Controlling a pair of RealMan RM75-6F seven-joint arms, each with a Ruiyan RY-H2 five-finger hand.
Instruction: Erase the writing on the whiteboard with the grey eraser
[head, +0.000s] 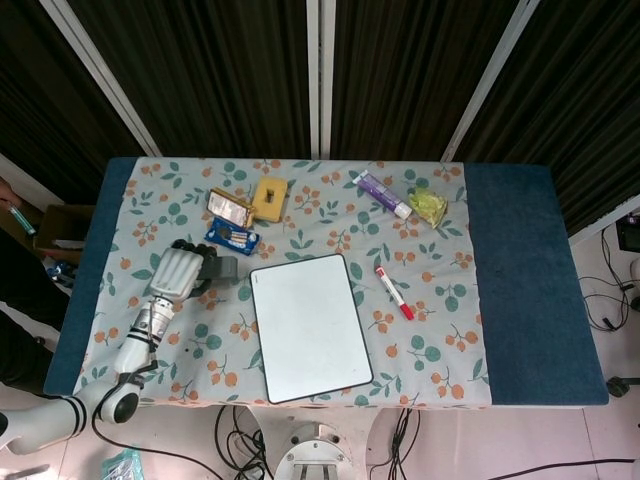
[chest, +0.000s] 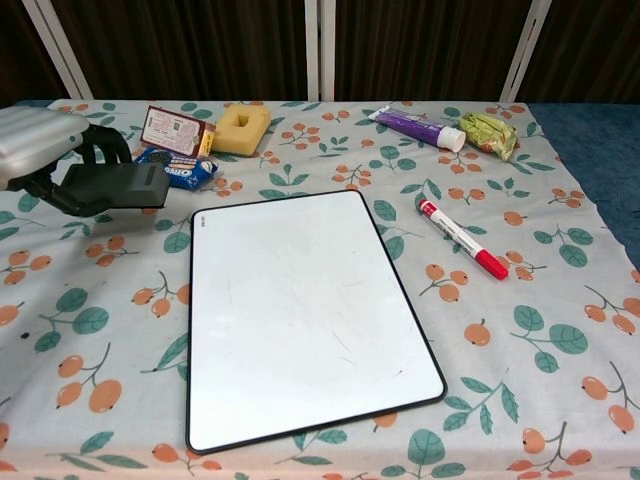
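Nearest to me on the flowered tablecloth (chest: 520, 330) lies the whiteboard (chest: 300, 315), flat, its white face showing only faint scuffs and no writing that I can make out. In the head view the board (head: 308, 326) sits a little left of the table's middle, close to the near edge.

To its left I have my left hand (head: 182, 270) out over the cloth, well clear of the board's edge. Its fingers are curled around the grey eraser (chest: 112, 186), which I hold flat with its dark underside facing down. In the chest view only part of the hand (chest: 38, 140) shows at the left border, but I can tell that the eraser hangs just above the cloth. My right hand shows in neither view.

Right of the board lies a red marker (chest: 462, 238), slanted, apart from the board's edge.

Further back on the left, a blue biscuit packet (chest: 178, 168) lies just beyond the eraser, with a small printed box (chest: 174, 131) behind it and a yellow sponge (chest: 243, 126) just beside that. At the far right of the cloth a purple tube (chest: 415, 128) lies slanted, and a crumpled green packet (chest: 490, 133) lies next to its cap end.
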